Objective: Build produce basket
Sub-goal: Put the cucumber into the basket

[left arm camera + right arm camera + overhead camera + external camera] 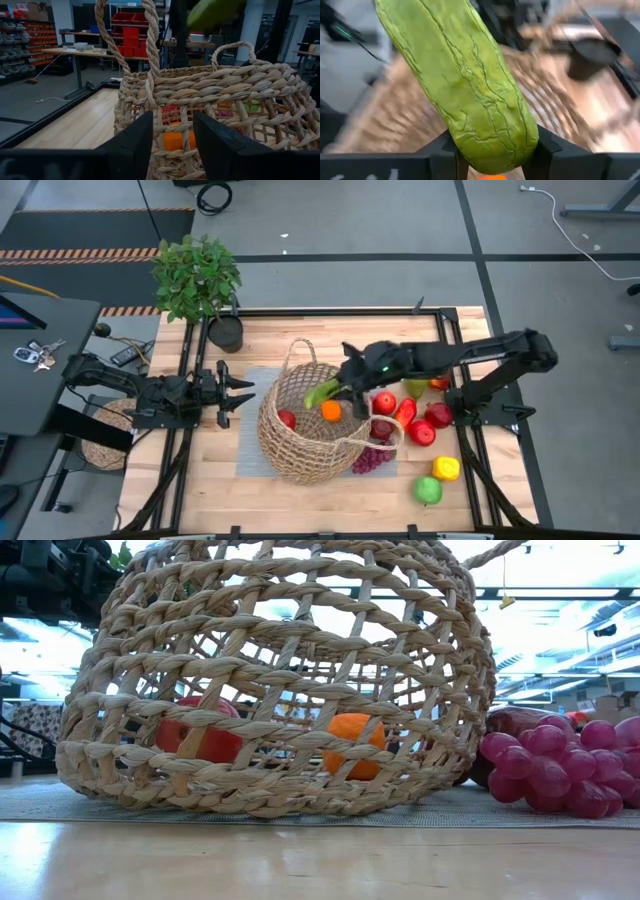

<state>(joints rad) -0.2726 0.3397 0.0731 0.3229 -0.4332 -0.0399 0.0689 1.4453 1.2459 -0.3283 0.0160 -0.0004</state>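
Right gripper (345,387) clamped on green cucumber (322,392) over basket (300,442) mid-table, orange (330,411) + apple (287,419) inside, left gripper (232,393) fingers apart, empty, beside basket, other produce (420,430) right of it

The basket (270,670) is rough woven wicker. The green cucumber (465,85) has bumpy, wrinkly skin. The grapes (560,765) look smooth and shiny. The tabletop (190,470) is pale smooth wood.
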